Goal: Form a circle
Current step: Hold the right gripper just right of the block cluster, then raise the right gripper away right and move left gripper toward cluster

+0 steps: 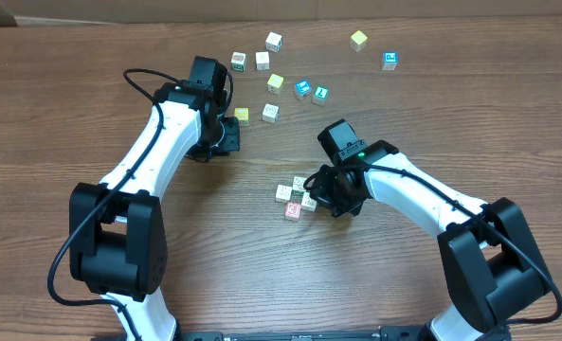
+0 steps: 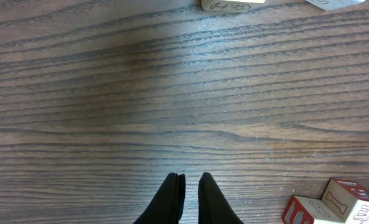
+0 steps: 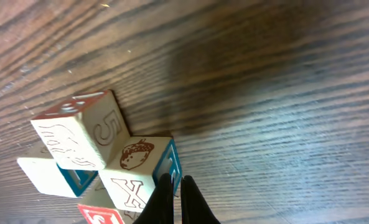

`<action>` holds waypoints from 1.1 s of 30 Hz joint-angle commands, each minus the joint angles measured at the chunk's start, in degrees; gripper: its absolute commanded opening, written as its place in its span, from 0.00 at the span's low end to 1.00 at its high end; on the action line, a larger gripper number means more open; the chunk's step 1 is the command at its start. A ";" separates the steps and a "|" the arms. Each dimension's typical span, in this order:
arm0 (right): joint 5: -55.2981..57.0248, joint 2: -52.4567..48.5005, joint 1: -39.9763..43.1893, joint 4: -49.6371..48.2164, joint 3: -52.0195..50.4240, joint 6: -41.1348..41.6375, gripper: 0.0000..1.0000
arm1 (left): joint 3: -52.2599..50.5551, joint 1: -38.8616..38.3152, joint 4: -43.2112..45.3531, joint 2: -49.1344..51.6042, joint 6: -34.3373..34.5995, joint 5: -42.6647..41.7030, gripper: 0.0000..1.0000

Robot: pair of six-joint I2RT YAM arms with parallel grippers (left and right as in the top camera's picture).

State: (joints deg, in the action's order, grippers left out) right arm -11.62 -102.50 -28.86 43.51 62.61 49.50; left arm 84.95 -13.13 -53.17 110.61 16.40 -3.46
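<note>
The circle (image 1: 297,197) is a small clump of cream picture cubes at mid-table, one with a red face (image 1: 293,211). My right gripper (image 1: 322,195) is shut at the clump's right side. In the right wrist view its tips (image 3: 177,181) touch the blue side of the acorn-and-X cube (image 3: 139,171). Beside that cube are a cube marked 5 (image 3: 84,130), a blue-edged cube (image 3: 53,177) and the red-faced cube (image 3: 100,215). My left gripper (image 1: 231,134) is shut and holds nothing (image 2: 190,180), low over bare wood up and to the left of the clump.
Loose cubes are scattered along the back: white (image 1: 274,41), yellow (image 1: 358,40), blue-faced (image 1: 389,60) (image 1: 302,89), and a yellow one (image 1: 242,115) just beside the left gripper. A red-edged cream cube (image 2: 333,204) lies right of the left fingers.
</note>
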 commanded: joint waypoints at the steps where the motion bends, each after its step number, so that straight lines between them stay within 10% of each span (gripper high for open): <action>1: -0.13 -0.17 0.00 -0.13 -0.42 0.07 0.04 | 0.28 -0.39 -0.15 0.66 0.35 -0.66 0.08; 33: 5.35 -0.17 17.73 -1.05 -0.39 -9.33 0.04 | -3.65 -5.86 2.91 0.68 0.59 -6.67 0.04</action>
State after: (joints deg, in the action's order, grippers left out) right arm -7.92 -102.50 -15.14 43.09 62.61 41.89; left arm 83.15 -16.34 -50.68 110.65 16.40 -8.40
